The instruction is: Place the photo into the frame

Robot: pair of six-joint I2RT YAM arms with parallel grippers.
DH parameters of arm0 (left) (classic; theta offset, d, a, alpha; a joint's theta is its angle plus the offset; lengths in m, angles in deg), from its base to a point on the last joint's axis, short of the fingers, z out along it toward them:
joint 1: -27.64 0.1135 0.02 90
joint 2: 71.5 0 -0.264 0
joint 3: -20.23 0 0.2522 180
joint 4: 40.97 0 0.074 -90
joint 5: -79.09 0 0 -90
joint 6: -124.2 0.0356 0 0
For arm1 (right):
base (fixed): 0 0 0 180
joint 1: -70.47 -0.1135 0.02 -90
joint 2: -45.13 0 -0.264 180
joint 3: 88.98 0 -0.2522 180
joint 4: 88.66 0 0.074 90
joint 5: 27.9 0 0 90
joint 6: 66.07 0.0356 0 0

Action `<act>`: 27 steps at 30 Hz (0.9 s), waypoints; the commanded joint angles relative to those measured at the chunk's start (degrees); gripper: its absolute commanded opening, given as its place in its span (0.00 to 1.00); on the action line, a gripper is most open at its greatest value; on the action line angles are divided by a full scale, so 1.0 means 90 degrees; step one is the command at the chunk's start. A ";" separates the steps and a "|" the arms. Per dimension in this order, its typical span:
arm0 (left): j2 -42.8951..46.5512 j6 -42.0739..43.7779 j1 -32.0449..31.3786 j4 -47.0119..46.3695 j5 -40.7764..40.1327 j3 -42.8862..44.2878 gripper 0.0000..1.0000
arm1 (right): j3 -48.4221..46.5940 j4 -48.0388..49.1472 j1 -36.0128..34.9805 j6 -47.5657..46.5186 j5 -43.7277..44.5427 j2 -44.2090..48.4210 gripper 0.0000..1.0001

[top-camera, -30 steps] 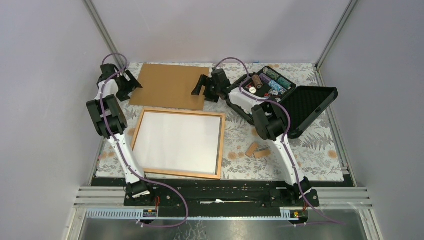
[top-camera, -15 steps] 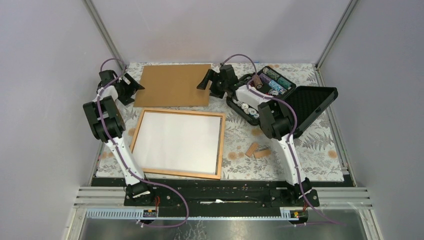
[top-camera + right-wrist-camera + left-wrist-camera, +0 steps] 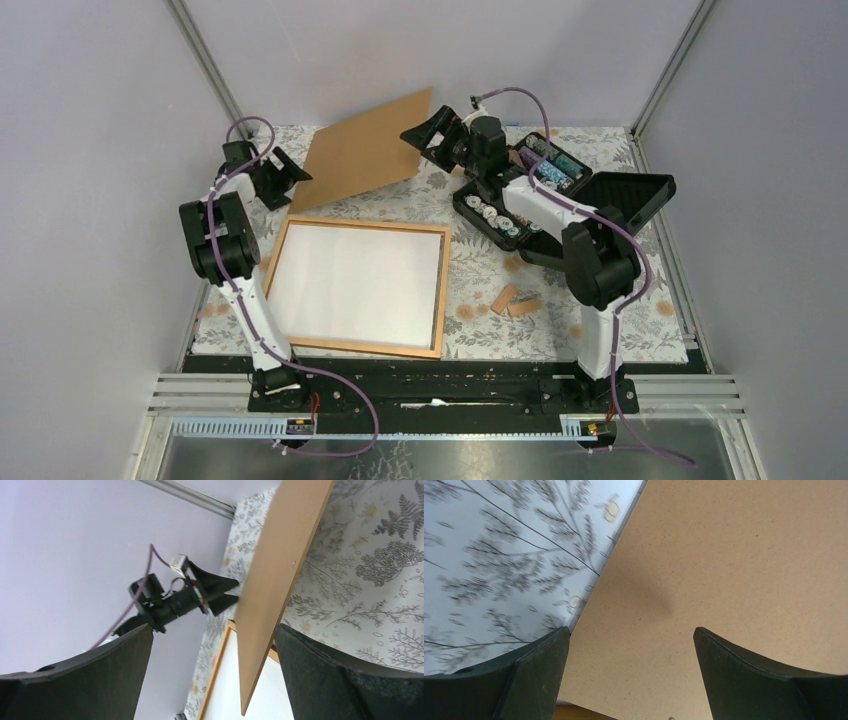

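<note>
The frame (image 3: 443, 290), with a thin orange-tan border, lies flat on the table's near left. The photo (image 3: 355, 285) lies inside it, white back up. The brown backing board (image 3: 365, 150) stands tilted behind the frame, right edge raised, left lower corner down. My right gripper (image 3: 432, 125) is open at the raised edge. In the right wrist view the board's edge (image 3: 270, 580) passes between the wide-apart fingers (image 3: 214, 627) and leans on the right one. My left gripper (image 3: 290, 175) is open at the board's low left corner; in its wrist view, its fingers (image 3: 631, 629) frame the board (image 3: 724, 555).
An open black case (image 3: 520, 190) of small items, with its lid (image 3: 620, 215) laid back, stands at the back right under the right arm. Two small wooden blocks (image 3: 515, 300) lie right of the frame. Grey walls close in on three sides.
The right gripper has risen, and the board's right edge has come up from flat to steeply tilted. The left gripper has moved slightly right toward the board's low corner.
</note>
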 commanded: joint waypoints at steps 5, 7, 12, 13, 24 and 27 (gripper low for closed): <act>0.0491 -0.0821 -0.1006 0.0024 0.1749 -0.0644 0.95 | 0.1164 0.1288 -0.0364 0.0894 -0.0330 0.0509 0.98; 0.0512 -0.0890 -0.1061 -0.0089 0.1834 -0.0783 0.95 | 0.1168 0.1319 -0.0364 0.0887 -0.0279 0.0558 0.98; 0.0612 -0.1100 -0.1110 -0.0524 0.1935 -0.1155 0.95 | 0.1264 0.1644 -0.0387 0.1036 -0.0077 0.0738 0.97; 0.0602 -0.1156 -0.1114 -0.0596 0.1992 -0.1196 0.95 | 0.1297 0.1849 -0.0392 0.1091 -0.0003 0.0756 0.97; 0.0575 -0.1398 -0.1145 -0.0883 0.2153 -0.1365 0.95 | 0.0360 0.0051 -0.0493 -0.0590 0.1721 0.0528 0.92; 0.0552 -0.1370 -0.1145 -0.0868 0.2128 -0.1348 0.95 | -0.0032 0.0132 -0.0528 -0.0989 0.2164 0.0199 0.90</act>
